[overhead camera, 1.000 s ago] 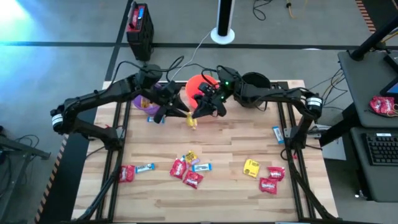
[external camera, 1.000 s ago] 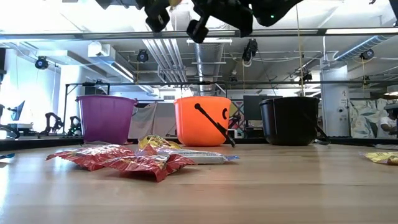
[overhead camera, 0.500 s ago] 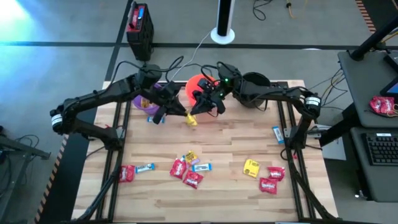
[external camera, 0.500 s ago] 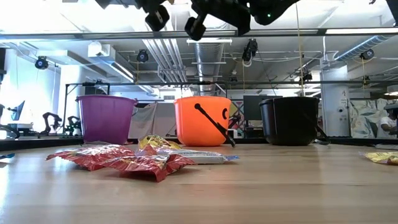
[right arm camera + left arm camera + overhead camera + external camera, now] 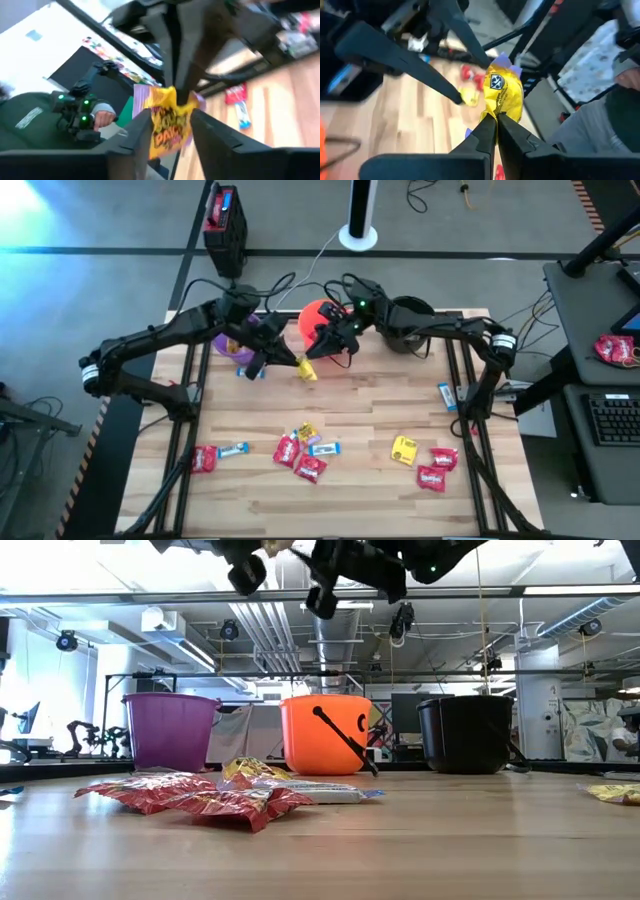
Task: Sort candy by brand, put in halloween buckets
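A yellow candy packet (image 5: 307, 370) hangs in the air in front of the orange bucket (image 5: 315, 313). My left gripper (image 5: 296, 364) is shut on it. My right gripper (image 5: 170, 137) is open, with its fingers on either side of the same packet (image 5: 167, 120). The purple bucket (image 5: 230, 343) stands under my left arm. The black bucket (image 5: 410, 310) stands under my right arm. All three buckets rest on the table's far edge. Red, yellow and blue-and-white candy (image 5: 300, 450) lies flat near the front edge. My left gripper pinches one end of the yellow packet (image 5: 493, 111) between its two fingertips, coming roughly level from the table's left. The rest of the packet (image 5: 504, 90) sticks out past the fingertips, lifted clear of the table. My right gripper stands around the packet's other end; I cannot tell whether a finger (image 5: 142, 132) touches it.
More candy lies at the front right (image 5: 425, 465) and front left (image 5: 215, 453). One blue packet (image 5: 446, 395) lies by the right edge. Another (image 5: 248, 372) lies beside the purple bucket. The bare wood mid-table (image 5: 370, 405) gives free room.
My left gripper has shut on the yellow packet, and my right gripper has opened around it. The packet has stayed in the air in front of the orange bucket. My right gripper has drawn back slightly toward the far edge.
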Controlling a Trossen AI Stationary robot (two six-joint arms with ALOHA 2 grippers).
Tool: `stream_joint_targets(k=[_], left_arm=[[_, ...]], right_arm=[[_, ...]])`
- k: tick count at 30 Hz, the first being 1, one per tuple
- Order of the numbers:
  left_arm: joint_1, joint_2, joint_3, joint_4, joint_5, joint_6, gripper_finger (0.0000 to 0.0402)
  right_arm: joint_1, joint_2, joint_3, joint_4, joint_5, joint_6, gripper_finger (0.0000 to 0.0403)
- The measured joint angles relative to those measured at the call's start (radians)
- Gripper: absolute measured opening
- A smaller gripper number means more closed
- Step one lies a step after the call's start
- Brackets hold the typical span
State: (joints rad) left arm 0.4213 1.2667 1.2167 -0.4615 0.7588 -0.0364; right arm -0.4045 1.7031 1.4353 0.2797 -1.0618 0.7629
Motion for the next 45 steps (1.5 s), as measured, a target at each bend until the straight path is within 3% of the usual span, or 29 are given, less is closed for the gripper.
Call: stream_joint_targets(k=[3, 7, 11, 14, 16, 20, 26, 34, 37, 42, 45], left_arm=[[0.008, -0.018, 0.000, -0.096, -0.113, -0.004, 0.0000], [0.029, -0.056, 0.000, -0.253, -0.357, -0.072, 0.0000], [0.068, -0.083, 0.000, -0.398, -0.734, -0.216, 0.0000], [0.101, -0.094, 0.000, -0.511, -1.087, -0.413, 0.0000], [0.134, -0.090, 0.000, -0.617, -1.220, -0.470, 0.0000], [0.214, -0.051, 0.000, -0.705, -1.196, -0.470, 0.0000], [0.236, 0.006, 0.000, -0.715, -1.205, -0.459, 0.0005], [0.238, 0.036, 0.000, -0.712, -1.172, -0.447, 0.0084], [0.234, 0.025, 0.000, -0.696, -1.190, -0.440, 0.0117], [0.190, -0.023, 0.000, -0.618, -1.193, -0.388, 0.0150], [0.131, -0.062, 0.000, -0.506, -1.187, -0.328, 0.0157]], right_arm=[[-0.035, 0.000, 0.000, -0.110, 0.014, -0.002, 0.0156], [-0.090, 0.000, 0.000, -0.277, 0.061, -0.023, 0.0178], [-0.123, 0.000, 0.000, -0.400, 0.140, -0.080, 0.0184], [-0.128, 0.000, 0.000, -0.416, 0.153, -0.103, 0.0185], [-0.126, 0.000, 0.000, -0.415, 0.153, -0.117, 0.0185], [-0.124, 0.000, 0.000, -0.416, 0.149, -0.129, 0.0185], [-0.124, -0.001, 0.000, -0.424, 0.147, -0.135, 0.0185], [-0.124, -0.026, -0.001, -0.559, 0.146, -0.163, 0.0185], [-0.118, -0.061, -0.001, -0.692, 0.146, -0.185, 0.0185], [-0.062, -0.153, -0.001, -1.073, 0.149, -0.248, 0.0181], [0.012, -0.209, -0.001, -1.282, 0.250, -0.286, 0.0176]])
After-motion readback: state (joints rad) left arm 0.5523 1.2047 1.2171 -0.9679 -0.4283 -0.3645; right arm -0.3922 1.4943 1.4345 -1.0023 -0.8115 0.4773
